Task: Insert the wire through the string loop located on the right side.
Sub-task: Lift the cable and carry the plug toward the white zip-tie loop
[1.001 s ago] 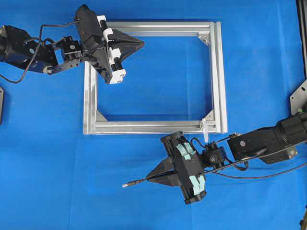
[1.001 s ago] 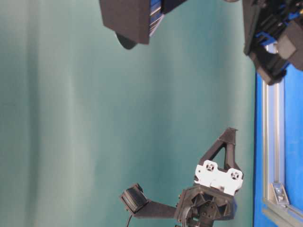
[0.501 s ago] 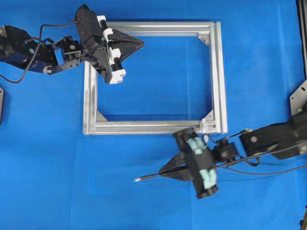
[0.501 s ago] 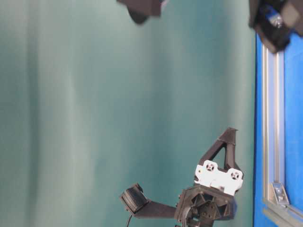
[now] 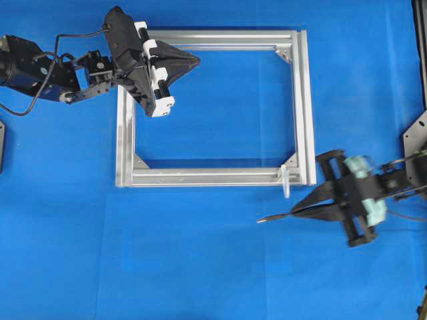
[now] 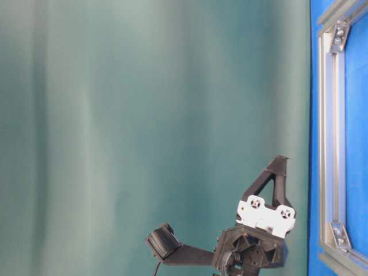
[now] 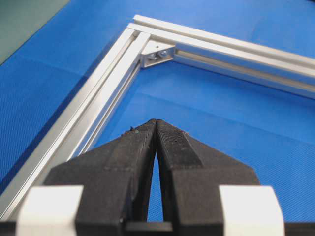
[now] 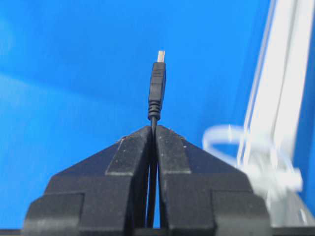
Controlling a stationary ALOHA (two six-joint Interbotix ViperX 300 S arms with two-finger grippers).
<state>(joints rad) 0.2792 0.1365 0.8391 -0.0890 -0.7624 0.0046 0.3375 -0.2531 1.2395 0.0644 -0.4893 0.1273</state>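
Right fingers (image 8: 153, 135) pinch the wire (image 8: 157, 86) over blue table (image 5: 200, 253).

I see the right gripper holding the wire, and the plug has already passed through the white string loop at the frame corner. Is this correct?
Not quite. The right gripper does hold the wire, but the plug has not passed through the string loop. The right wrist view shows the loop off to the plug's side, at the frame corner, with nothing through it.

Wire (image 5: 277, 216) just below string loop (image 5: 285, 181)

Bright even light, soft shadows; right gripper (image 5: 293, 211) motion-blurred overhead, string loop (image 8: 231, 147) unfocused.
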